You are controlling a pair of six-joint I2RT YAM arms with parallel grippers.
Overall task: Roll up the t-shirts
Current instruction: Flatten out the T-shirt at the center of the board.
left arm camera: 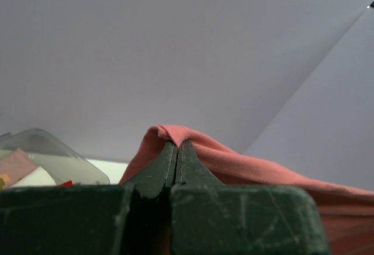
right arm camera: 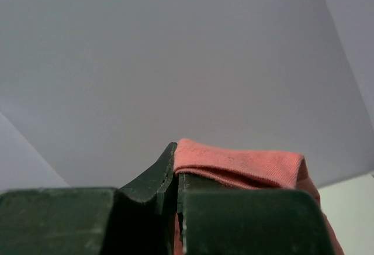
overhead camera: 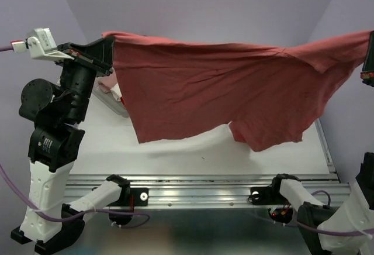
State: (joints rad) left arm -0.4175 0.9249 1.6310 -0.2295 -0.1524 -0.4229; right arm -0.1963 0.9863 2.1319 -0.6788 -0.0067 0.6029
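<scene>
The brick-red t-shirt (overhead camera: pixel 222 91) hangs spread in the air above the white table, stretched between both grippers. My left gripper (overhead camera: pixel 108 47) is shut on its left upper corner, high at the left. In the left wrist view the cloth (left arm camera: pixel 234 158) drapes over the closed fingertips (left arm camera: pixel 177 150). My right gripper (overhead camera: pixel 368 62) is at the right edge, mostly cut off. It is shut on the other corner; the folded hem (right arm camera: pixel 239 164) lies over its closed fingers (right arm camera: pixel 175 161). A pale pink bundle (overhead camera: pixel 108 85) lies behind the left arm.
A clear plastic bin (left arm camera: pixel 52 161) with cloth inside sits at the back left of the table (overhead camera: pixel 175 150). The table's metal front rail (overhead camera: pixel 198 188) runs between the arm bases. Purple walls enclose the back and both sides.
</scene>
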